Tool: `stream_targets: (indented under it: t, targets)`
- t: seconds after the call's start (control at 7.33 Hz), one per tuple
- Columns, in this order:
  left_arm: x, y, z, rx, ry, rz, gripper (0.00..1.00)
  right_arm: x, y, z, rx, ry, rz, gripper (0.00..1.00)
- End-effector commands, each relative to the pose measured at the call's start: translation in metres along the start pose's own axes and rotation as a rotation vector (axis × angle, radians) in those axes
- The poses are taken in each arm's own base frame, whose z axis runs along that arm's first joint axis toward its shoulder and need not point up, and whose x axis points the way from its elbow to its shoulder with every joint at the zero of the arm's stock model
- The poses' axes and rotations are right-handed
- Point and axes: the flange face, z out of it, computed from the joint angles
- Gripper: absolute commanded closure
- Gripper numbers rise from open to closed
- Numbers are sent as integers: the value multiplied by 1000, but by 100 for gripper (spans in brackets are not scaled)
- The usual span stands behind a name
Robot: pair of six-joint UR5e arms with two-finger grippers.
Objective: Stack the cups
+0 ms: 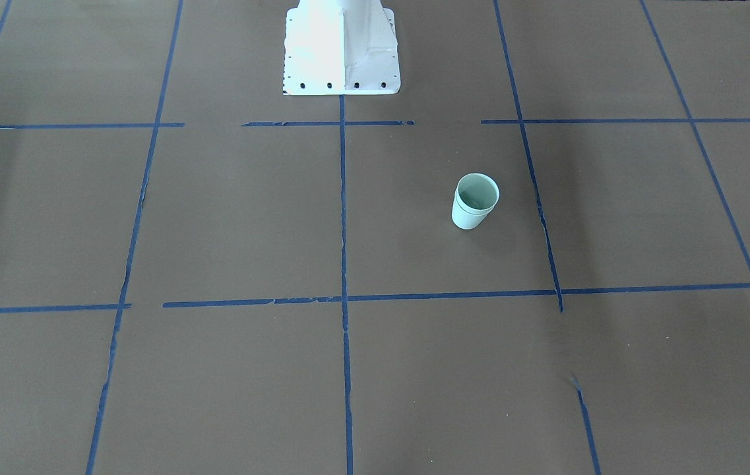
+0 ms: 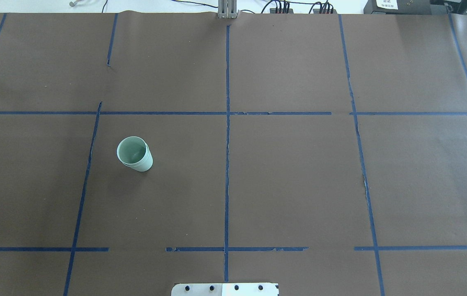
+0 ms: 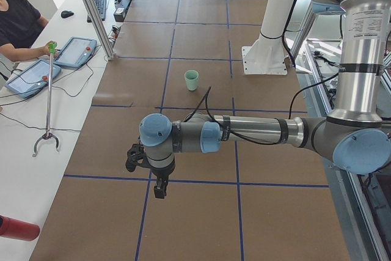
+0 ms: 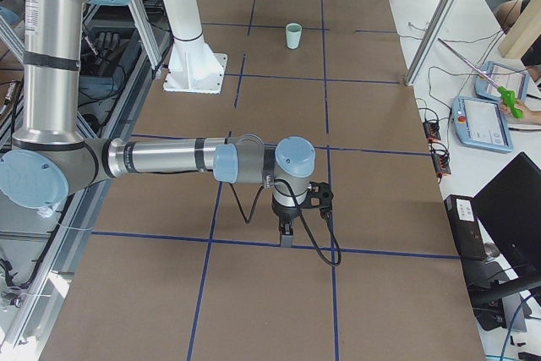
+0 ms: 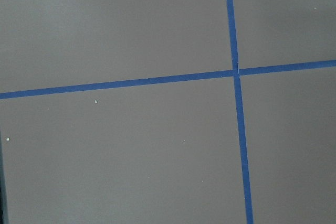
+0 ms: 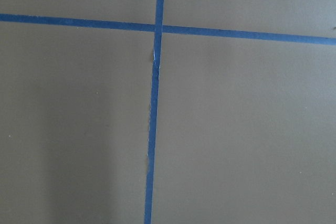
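No legible txt, brand or no. in any view. Fine print band (image 3: 355, 24) on left arm upright link (image 3: 357, 59): too small to read. Same for print band on right arm upright link (image 4: 38, 57). Blurred, unreadable: white label (image 2: 386, 3) on dark box (image 2: 416, 8), far beyond and well right of cups (image 2: 134, 154).

brown table (image 2: 291, 185), blue tape grid (image 2: 227, 164), white side desk (image 3: 18, 132)

We see the left arm (image 3: 256, 129) and right arm (image 4: 161, 158) as silver tubes with pale blue joint caps, a black cable (image 3: 204, 105) looping by each wrist, and a white base plate (image 1: 342, 72) with 4 dark bolts.
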Motion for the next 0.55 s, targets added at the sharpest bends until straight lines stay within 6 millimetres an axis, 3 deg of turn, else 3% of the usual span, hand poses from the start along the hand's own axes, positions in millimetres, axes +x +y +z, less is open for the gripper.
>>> stream_targets:
  t: [0.0, 0.41]
  targets:
    - [3, -2, -3, 1, 1, -4, 0, 0, 0, 0, -1, 0, 1, 0]
    - [4, -3, -3, 1, 1, -5, 0, 0, 0, 0, 0, 0, 0, 0]
